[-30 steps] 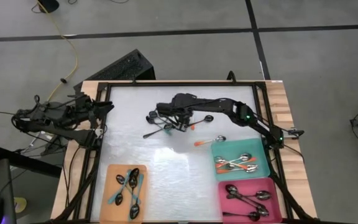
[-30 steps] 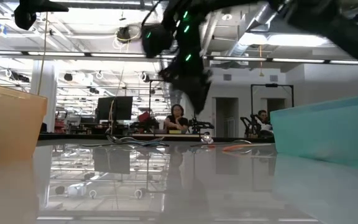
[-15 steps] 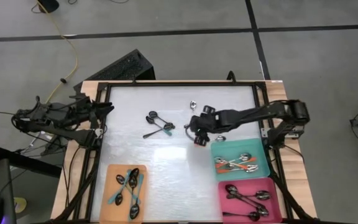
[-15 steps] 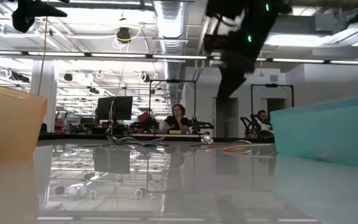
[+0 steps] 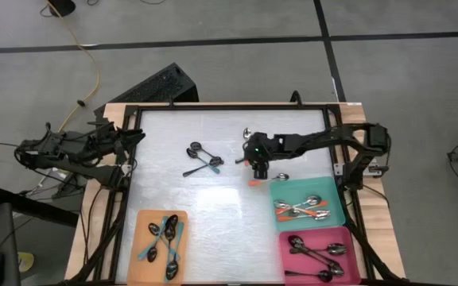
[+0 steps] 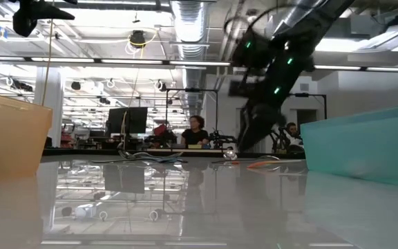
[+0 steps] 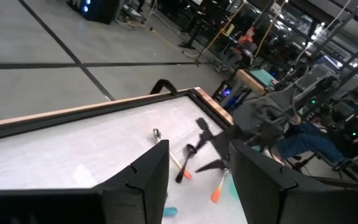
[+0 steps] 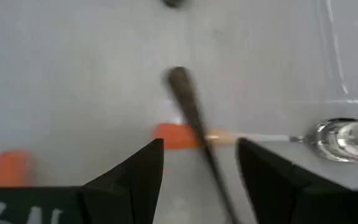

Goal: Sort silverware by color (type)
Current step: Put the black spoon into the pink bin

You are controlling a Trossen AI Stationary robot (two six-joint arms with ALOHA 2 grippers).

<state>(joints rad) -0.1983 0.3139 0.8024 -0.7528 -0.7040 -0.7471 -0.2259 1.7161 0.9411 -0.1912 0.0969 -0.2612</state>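
Note:
My right gripper (image 5: 258, 168) (image 8: 197, 155) is open and hovers low over the middle of the table, right of centre. An orange-handled spoon (image 5: 264, 180) (image 8: 178, 135) lies flat just on its near side, bowl (image 8: 347, 138) toward the table's right. A thin dark handle (image 8: 188, 106) runs between the fingers; I cannot tell whether they touch it. A small cluster of spoons (image 5: 201, 158) lies left of the gripper and one spoon (image 5: 246, 133) on its far side. My left gripper (image 5: 136, 137) (image 7: 199, 163) waits open at the table's left edge.
Near the right corner stand a teal tray (image 5: 334, 208) with orange-handled spoons and a pink tray (image 5: 288, 262) with black spoons. An orange tray (image 5: 143, 222) with teal-handled spoons sits near-left. A dark frame (image 5: 213, 106) borders the table. People sit in the room beyond.
My right gripper has left the spoon cluster and swung toward the table's right, then come down over a dark-handled spoon. The spoons on the table lie where they were.

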